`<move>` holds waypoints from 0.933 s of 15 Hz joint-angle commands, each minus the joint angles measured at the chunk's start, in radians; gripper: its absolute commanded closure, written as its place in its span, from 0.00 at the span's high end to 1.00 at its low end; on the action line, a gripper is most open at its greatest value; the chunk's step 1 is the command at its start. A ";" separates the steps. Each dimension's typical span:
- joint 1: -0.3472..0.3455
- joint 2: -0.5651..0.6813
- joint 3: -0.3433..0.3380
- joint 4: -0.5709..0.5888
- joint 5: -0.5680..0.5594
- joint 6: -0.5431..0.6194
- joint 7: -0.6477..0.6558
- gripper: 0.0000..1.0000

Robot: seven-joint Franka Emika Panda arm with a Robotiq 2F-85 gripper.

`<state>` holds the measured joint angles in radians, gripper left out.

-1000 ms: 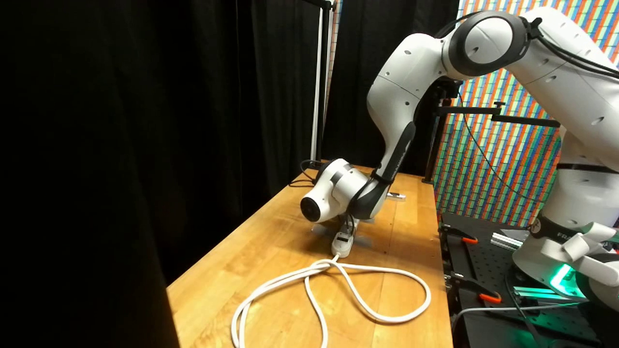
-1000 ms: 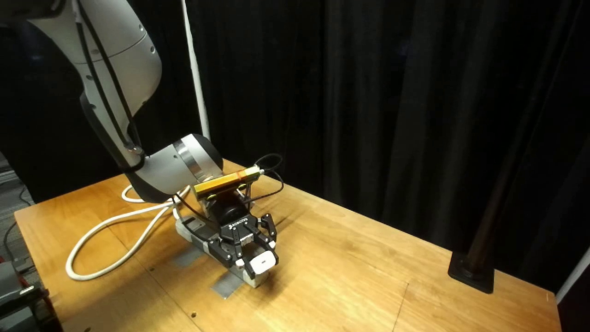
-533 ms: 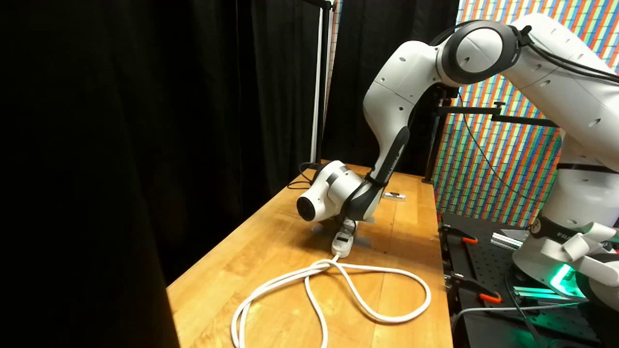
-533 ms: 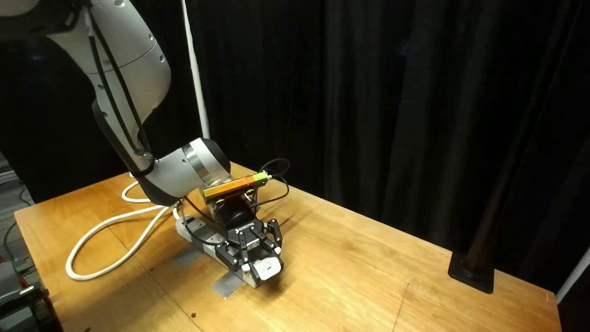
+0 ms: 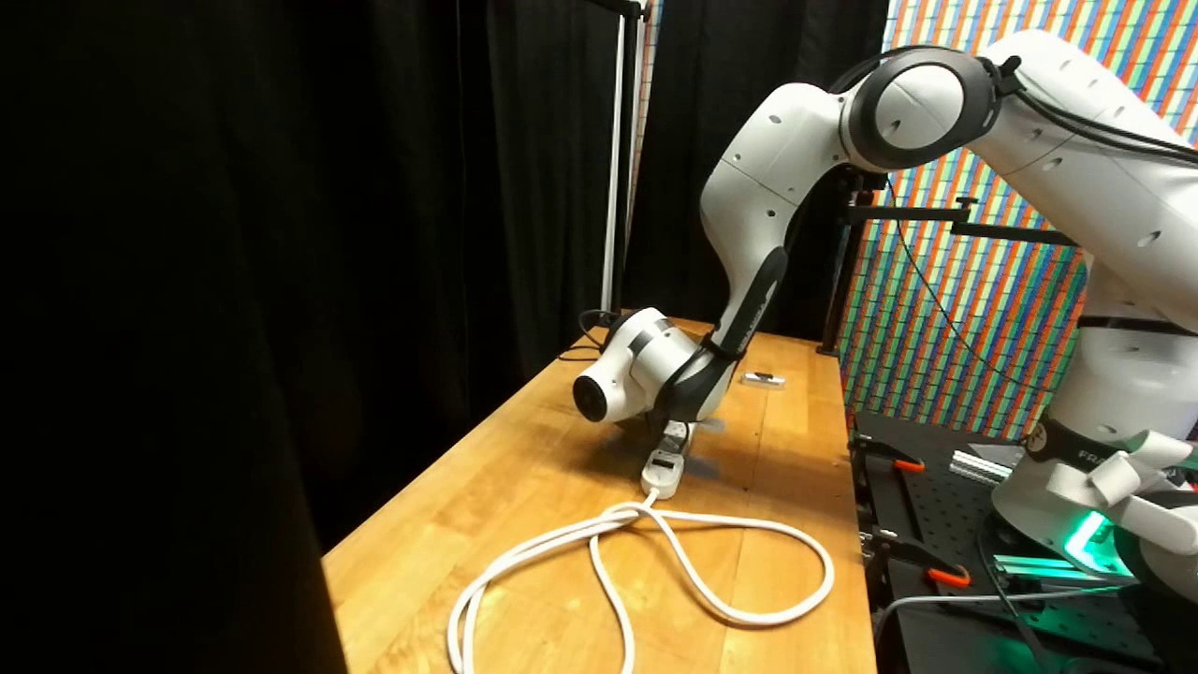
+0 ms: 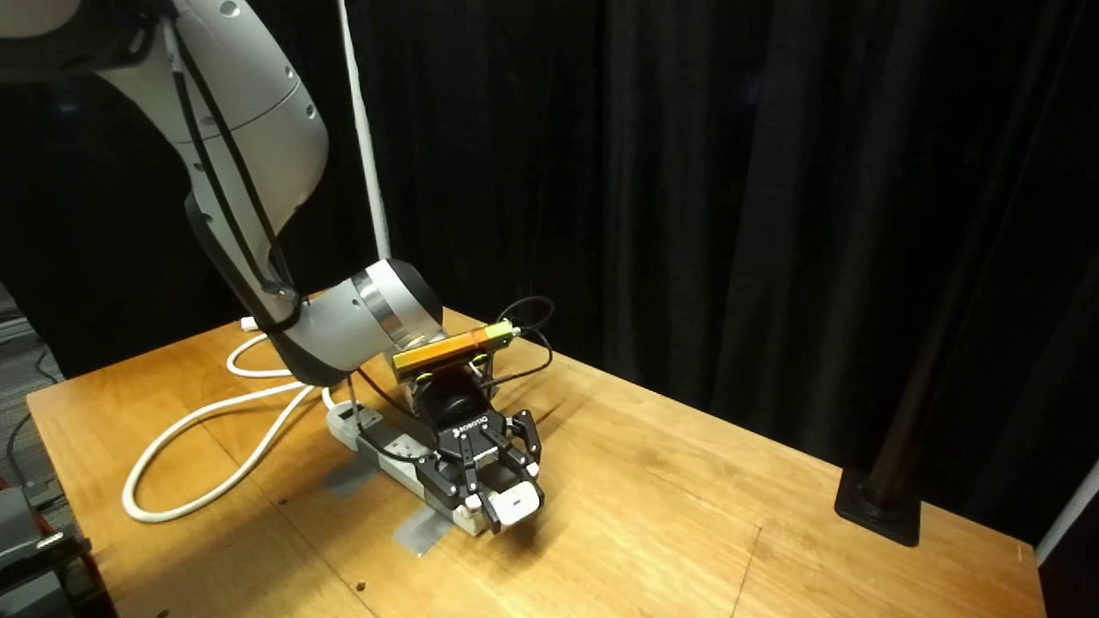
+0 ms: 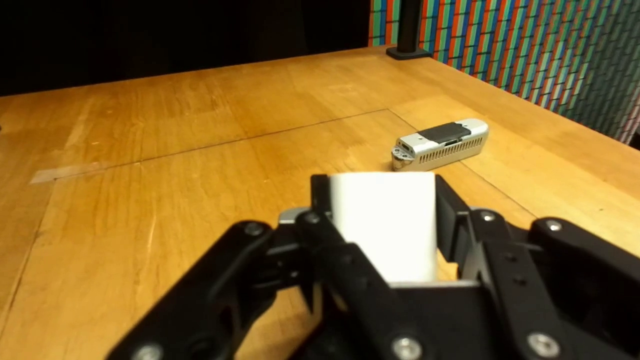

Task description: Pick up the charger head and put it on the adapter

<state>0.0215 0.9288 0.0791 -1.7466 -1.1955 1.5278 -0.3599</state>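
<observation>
White, cube-like charger head [image 7: 385, 227] sat pinched between black fingers [image 7: 449, 215].
The black gripper [image 6: 515, 506] partly hid the elongated whitish-grey power strip [image 6: 400, 469] nearby; whether charger head and strip touched was unclear.

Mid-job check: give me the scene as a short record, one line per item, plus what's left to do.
hand: closed on the charger
charger: held near the strip, at the end away from the cord; contact with the strip can't be told
strip: lying on the table, a socket visible on top
cord: white, looped on the table
silver device: on the table, apart from the strip
grey tape: on the table, beside the strip
left to do: charger not yet released onto the strip
</observation>
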 commanded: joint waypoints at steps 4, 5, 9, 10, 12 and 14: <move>0.004 0.035 0.002 0.031 0.016 -0.013 -0.041 0.23; 0.005 0.036 0.003 0.030 0.016 -0.014 -0.042 0.23; 0.012 0.035 0.013 0.022 0.018 -0.017 -0.041 0.23; 0.015 0.032 0.016 0.018 0.018 -0.017 -0.039 0.23; 0.020 0.029 0.020 0.014 0.018 -0.018 -0.037 0.23; 0.025 0.027 0.024 0.010 0.018 -0.021 -0.035 0.23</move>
<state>0.0299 0.9565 0.0993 -1.7435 -1.1954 1.5253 -0.3758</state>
